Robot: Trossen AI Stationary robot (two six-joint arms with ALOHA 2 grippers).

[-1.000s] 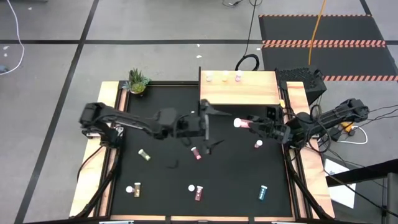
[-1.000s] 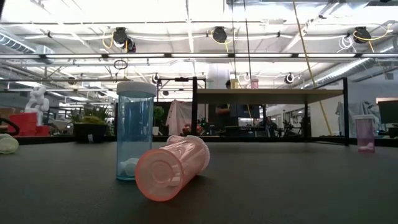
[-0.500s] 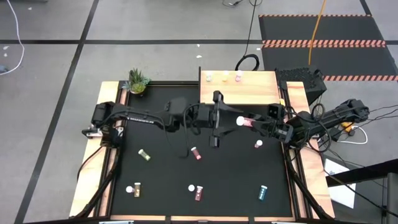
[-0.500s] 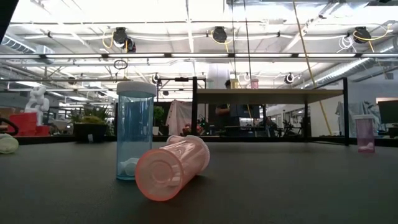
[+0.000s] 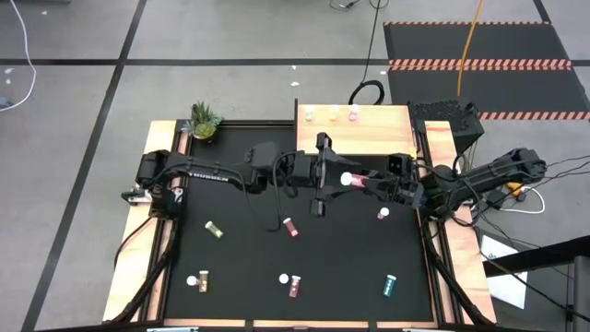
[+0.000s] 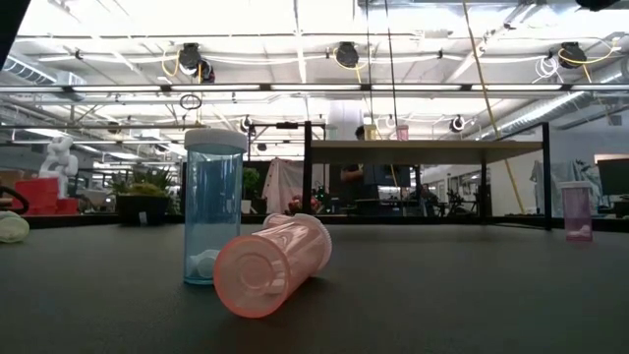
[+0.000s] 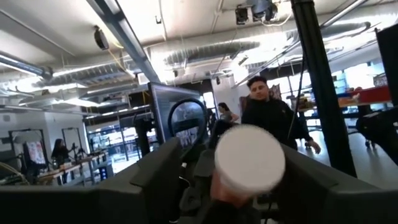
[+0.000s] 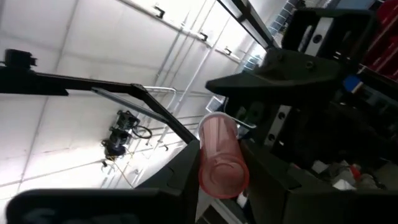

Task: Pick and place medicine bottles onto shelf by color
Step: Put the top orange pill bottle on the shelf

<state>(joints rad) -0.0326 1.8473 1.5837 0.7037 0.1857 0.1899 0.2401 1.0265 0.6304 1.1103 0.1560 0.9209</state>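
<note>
My right gripper [image 5: 366, 182] is shut on a pink medicine bottle [image 5: 355, 181] with a white cap [image 5: 348, 180], held tilted above the table just near of the pale wood shelf [image 5: 369, 138]. My left gripper [image 5: 330, 178] is open and faces it from the table's left. In the left wrist view its fingers [image 7: 165, 171] stand on either side of the cap [image 7: 250, 158]; I cannot tell whether they touch it. Three bottles [image 5: 333, 114] stand on the shelf's far edge. Several more bottles lie on the table, among them a dark red one [image 5: 291, 228], a pink one [image 5: 382, 214] and a teal one [image 5: 390, 286]. My right gripper pinches the pink bottle's body [image 8: 219, 149] between its two fingers [image 8: 181, 177]. The fingers come slanting upward from the table's right and lie along the bottle. The bottle is lifted clear and is tilted, its cap pointing up and toward the table's left and its base [image 8: 224, 177] toward my wrist.
A small green potted plant [image 5: 204, 120] stands at the far left corner. Wooden rails [image 5: 157, 221] border the black table. In the low view a teal bottle [image 6: 214, 206] stands upright beside a lying pink one [image 6: 270, 265], and the shelf [image 6: 423, 150] stands behind them.
My left gripper has gone toward the table's right edge, up to the cap of the held pink bottle, and has turned at the wrist. My right gripper has shifted slightly toward the left with the bottle, which stays tilted, cap end up, and clear of the table.
</note>
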